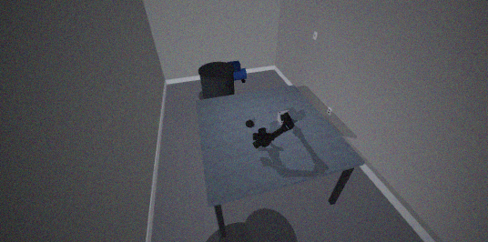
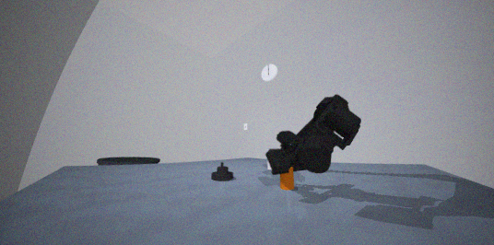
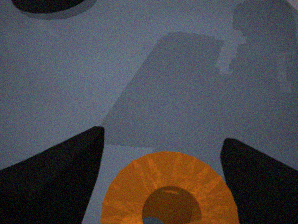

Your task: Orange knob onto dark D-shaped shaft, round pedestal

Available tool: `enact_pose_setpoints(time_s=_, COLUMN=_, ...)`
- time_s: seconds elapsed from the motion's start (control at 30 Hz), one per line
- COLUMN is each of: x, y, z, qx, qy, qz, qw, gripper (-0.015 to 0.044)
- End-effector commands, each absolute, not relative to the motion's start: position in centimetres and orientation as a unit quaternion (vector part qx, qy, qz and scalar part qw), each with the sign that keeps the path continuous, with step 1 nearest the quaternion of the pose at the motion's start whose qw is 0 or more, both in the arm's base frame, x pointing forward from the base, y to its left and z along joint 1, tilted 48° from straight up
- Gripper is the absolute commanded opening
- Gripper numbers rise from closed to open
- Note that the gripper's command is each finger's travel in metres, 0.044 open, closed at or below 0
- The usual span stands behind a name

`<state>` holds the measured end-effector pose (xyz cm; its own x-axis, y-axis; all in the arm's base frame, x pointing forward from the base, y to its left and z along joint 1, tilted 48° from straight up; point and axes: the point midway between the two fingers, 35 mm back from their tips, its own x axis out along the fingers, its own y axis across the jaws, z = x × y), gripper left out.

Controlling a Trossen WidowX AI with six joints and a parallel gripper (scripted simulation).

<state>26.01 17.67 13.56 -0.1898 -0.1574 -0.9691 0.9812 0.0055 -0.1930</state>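
The orange knob (image 2: 287,180) (image 3: 127,205) stands upright on the blue-grey table (image 1: 237,181) (image 2: 138,206), its D-shaped hole facing up. My gripper (image 1: 260,141) (image 2: 286,170) (image 3: 164,142) is low over the knob and open, with one dark finger on each side and a gap between the left finger and the knob. The shaft's flat side does not show.
A black bin (image 1: 217,79) with a blue object (image 1: 238,71) beside it stands on the floor past the table's far edge; its rim shows in the exterior view (image 2: 128,160). A round dark object (image 1: 261,228) stands on the floor near the table's front corner.
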Motion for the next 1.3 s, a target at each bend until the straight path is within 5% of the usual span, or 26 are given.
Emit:
enact_pose_setpoints(time_s=0.0, x=26.0, y=17.6, z=13.5, qx=0.403, qy=0.51, qz=-0.579, qw=0.492, gripper=0.026)
enact_pose_setpoints(time_s=0.4, x=26.0, y=17.6, z=13.5, qx=0.403, qy=0.51, qz=-0.579, qw=0.492, gripper=0.026)
enact_pose_setpoints(time_s=0.63, x=26.0, y=17.6, z=13.5, qx=0.403, qy=0.51, qz=-0.579, qw=0.492, gripper=0.044)
enact_pose_setpoints(time_s=0.93, x=26.0, y=17.5, z=13.6, qx=0.405, qy=0.514, qz=-0.578, qw=0.487, gripper=0.044)
enact_pose_setpoints(time_s=1.27, x=26.8, y=12.6, z=17.7, qx=0.551, qy=0.669, qz=-0.433, qw=0.25, gripper=0.044)
